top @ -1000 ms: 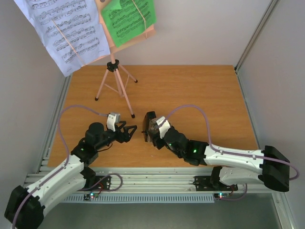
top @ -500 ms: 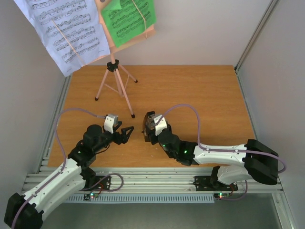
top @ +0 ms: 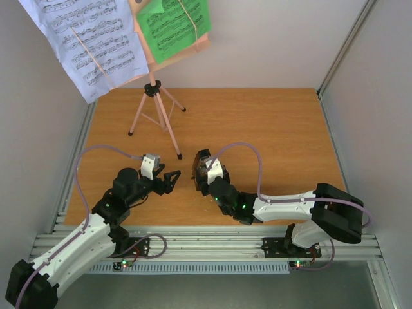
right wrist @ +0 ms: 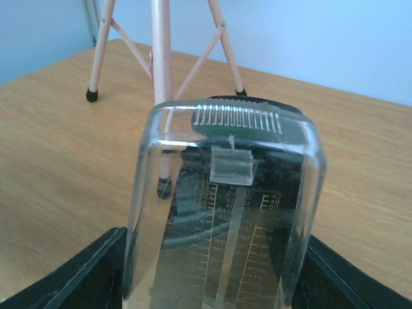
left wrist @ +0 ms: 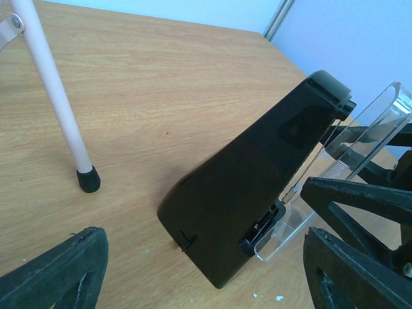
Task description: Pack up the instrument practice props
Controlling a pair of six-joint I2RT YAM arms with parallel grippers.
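A: Where does the worktop (top: 277, 129) leave room?
B: Open wood runs across its right half to the far right corner. The pink music stand (top: 154, 112) stands by the far left corner, one foot near the metronome (top: 201, 168).
A: How does the metronome look?
B: It is a black pyramid with a clear cover, near the middle of the near edge. The right fingers (right wrist: 77, 277) pinch its cover; the left fingers (left wrist: 58, 270) hang spread just beside it, apart.

The black metronome (top: 203, 168) is near the pink stand (top: 152, 90).
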